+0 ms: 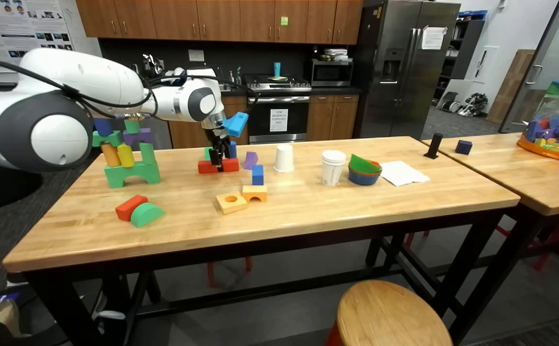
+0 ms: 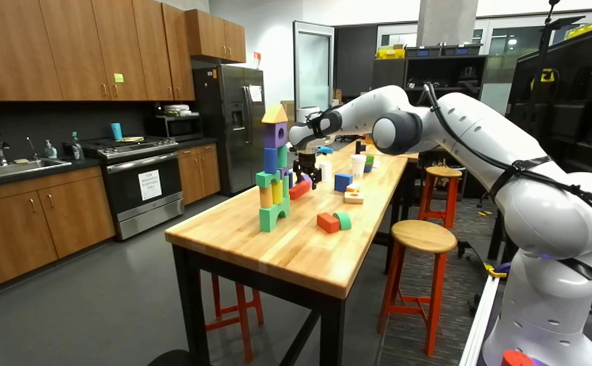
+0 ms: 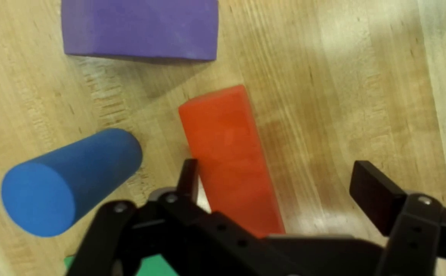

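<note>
Straddling a red block [image 3: 230, 157] with the hand [image 3: 280, 184], held low over the bench [image 3: 322, 96] — jaws spread wide, gripping nothing. Can see the red block flat on the bench between the fingers [image 3: 376, 195], just beside one finger and well apart from the opposite one. Cannot tell contact from a slight gap at the closer finger. Cannot make out the block's lower end in the wrist view, hidden behind the hand.

Noted near it, same view: a blue cylinder [image 3: 73, 182] standing upright, a purple block [image 3: 142, 28] beyond the visible end of the red one, and a green block [image 3: 156, 266] mostly covered by the hand.

Noted farther along the bench, in an exterior view: an upside-down white cup [image 1: 284, 158], an upright stack of white paper cups [image 1: 332, 168], nested bowls [image 1: 363, 179] and a sheet of white paper [image 1: 403, 173]. Also see a blue block [image 1: 258, 175] just beside a yellow arch [image 1: 254, 191], with a holed yellow block [image 1: 235, 205] next to that.

Logged in both exterior views: a block tower [image 2: 271, 161] apart from the hand, based on a green arch [image 2: 265, 218] — plus another red block [image 1: 131, 207] against a green half-round [image 1: 147, 214].
</note>
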`<state>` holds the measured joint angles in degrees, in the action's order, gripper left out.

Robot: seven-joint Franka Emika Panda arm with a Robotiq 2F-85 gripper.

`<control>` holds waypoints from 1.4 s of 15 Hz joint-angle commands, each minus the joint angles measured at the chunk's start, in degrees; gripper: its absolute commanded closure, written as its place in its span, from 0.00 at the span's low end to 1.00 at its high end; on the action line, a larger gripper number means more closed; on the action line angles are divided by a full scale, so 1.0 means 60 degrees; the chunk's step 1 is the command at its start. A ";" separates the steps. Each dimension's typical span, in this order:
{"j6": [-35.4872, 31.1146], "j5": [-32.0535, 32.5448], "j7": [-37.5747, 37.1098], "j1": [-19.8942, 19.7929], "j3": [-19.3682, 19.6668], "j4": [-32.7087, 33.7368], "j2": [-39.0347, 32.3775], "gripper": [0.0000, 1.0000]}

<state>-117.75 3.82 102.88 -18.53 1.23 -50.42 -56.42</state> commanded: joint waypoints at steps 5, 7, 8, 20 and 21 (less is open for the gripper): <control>-0.0131 -0.0109 0.0269 -0.0082 -0.0197 0.0664 -0.0407 0.00; -0.0225 -0.0103 0.0293 -0.0082 -0.0227 0.0721 -0.0462 0.00; -0.0256 -0.0115 0.0298 -0.0088 -0.0256 0.0745 -0.0488 0.00; -0.0274 -0.0073 0.0305 -0.0111 -0.0254 0.1253 -0.0986 0.25; -0.0262 -0.0102 0.0338 -0.0135 -0.0280 0.1276 -0.0999 0.26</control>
<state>-119.60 3.75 103.55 -18.66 0.14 -45.49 -61.02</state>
